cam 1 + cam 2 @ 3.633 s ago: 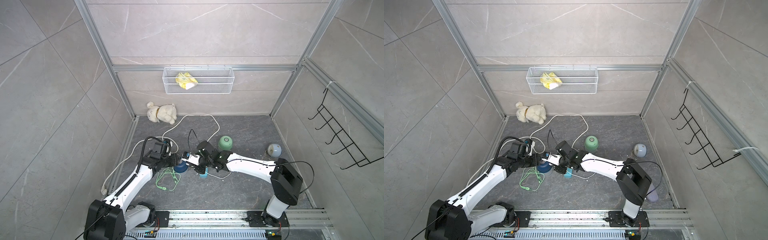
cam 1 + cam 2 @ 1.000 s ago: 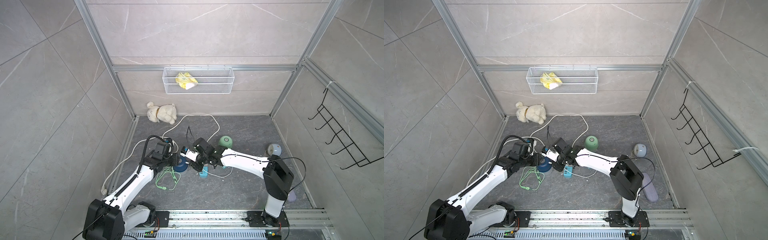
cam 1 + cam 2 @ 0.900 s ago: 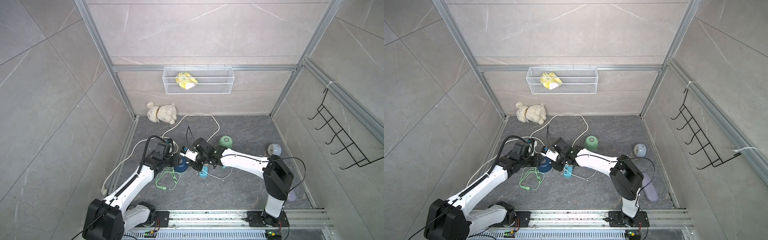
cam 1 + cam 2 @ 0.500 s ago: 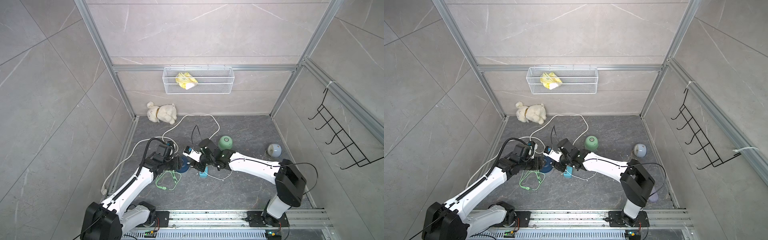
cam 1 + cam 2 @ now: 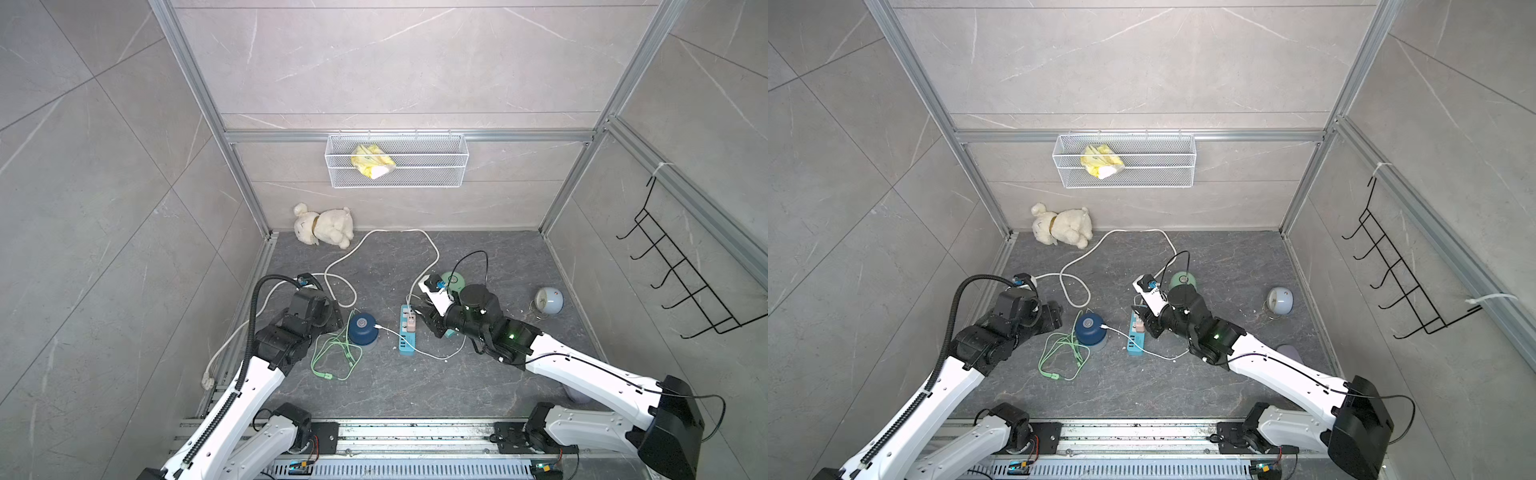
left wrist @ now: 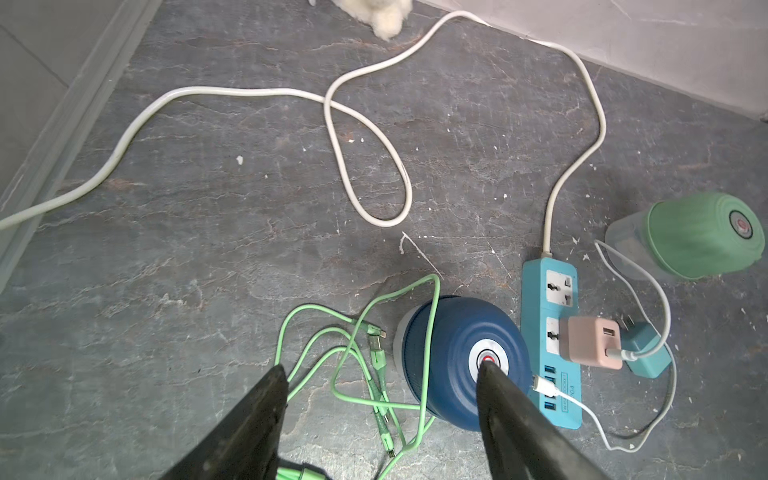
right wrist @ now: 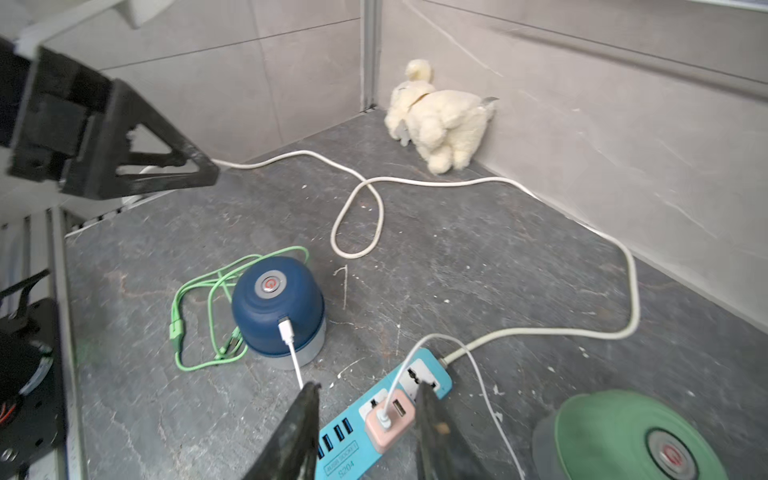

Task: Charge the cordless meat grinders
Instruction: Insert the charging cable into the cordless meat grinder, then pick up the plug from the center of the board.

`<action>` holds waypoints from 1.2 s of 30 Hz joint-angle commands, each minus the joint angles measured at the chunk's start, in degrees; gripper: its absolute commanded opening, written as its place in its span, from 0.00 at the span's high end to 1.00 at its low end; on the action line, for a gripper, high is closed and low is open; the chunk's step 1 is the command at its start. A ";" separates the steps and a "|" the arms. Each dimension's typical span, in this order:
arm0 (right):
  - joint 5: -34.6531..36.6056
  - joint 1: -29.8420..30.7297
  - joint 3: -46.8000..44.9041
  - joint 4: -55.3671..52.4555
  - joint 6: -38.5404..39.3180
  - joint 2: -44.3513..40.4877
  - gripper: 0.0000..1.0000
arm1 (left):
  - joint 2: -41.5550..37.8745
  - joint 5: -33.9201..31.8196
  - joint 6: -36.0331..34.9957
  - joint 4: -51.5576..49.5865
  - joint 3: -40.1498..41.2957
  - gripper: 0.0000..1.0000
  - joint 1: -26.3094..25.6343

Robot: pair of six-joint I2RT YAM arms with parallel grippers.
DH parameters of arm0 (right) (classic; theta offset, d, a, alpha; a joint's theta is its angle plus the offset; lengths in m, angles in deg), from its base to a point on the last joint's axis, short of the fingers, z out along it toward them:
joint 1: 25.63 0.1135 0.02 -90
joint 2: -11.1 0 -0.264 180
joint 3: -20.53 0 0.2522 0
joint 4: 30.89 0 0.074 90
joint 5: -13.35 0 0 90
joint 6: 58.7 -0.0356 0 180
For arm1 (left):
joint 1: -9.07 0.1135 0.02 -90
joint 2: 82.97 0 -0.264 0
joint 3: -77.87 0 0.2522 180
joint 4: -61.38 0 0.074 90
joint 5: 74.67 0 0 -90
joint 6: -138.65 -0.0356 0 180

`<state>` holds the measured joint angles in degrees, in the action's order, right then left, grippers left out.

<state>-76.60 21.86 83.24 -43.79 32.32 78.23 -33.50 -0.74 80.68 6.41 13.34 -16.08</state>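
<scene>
The navy blue meat grinder (image 5: 362, 326) (image 7: 277, 305) stands upright on the floor with a white cable (image 7: 291, 349) plugged into its side. That cable runs to a pink adapter (image 7: 388, 419) on the blue power strip (image 5: 406, 336). The mint green grinder (image 5: 1182, 280) (image 6: 702, 235) stands behind the strip, partly hidden by my right arm. My left gripper (image 6: 380, 374) is open, just left of the navy grinder, holding nothing. My right gripper (image 7: 368, 390) is open above the strip, jaws well above the pink adapter, not gripping it.
A tangled green cable (image 5: 336, 353) lies left of the navy grinder. A teal adapter (image 6: 644, 353) sits beside the strip. The strip's thick white cord (image 5: 374, 245) loops across the floor. A pale ball gadget (image 5: 548, 301), a plush toy (image 5: 324, 226) and a wall basket (image 5: 397, 162) are farther off.
Both grippers have opened and drawn back from the navy grinder, the left one leftward and the right one rightward. The white cable stays plugged into the grinder.
</scene>
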 commanded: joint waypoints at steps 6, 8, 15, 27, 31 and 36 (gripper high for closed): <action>23.48 -0.43 -7.87 2.18 -13.05 -10.89 0.65 | -6.73 3.88 13.16 -11.06 3.63 0.27 -0.17; 29.65 -0.50 -5.83 -4.73 -17.69 -11.05 0.65 | -8.20 6.58 15.81 -11.84 4.80 0.27 -0.17; 34.28 -1.94 4.98 -35.48 -28.84 1.00 0.65 | -11.16 6.60 17.39 -9.13 4.61 0.27 -0.17; 9.75 -7.26 2.87 -29.93 -10.92 14.83 0.35 | -4.45 6.60 9.58 -1.42 -1.84 0.27 -0.17; 6.71 -9.60 4.38 -29.63 -9.32 18.24 0.35 | -3.07 7.33 7.75 0.72 -2.53 0.27 -0.17; 5.96 -11.37 6.83 -30.77 -11.31 22.90 0.38 | -1.47 8.63 6.40 3.20 -2.94 0.26 -0.17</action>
<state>-68.88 10.95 87.87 -74.21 20.43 99.30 -35.51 6.54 89.88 6.15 12.60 -16.08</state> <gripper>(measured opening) 0.624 0.735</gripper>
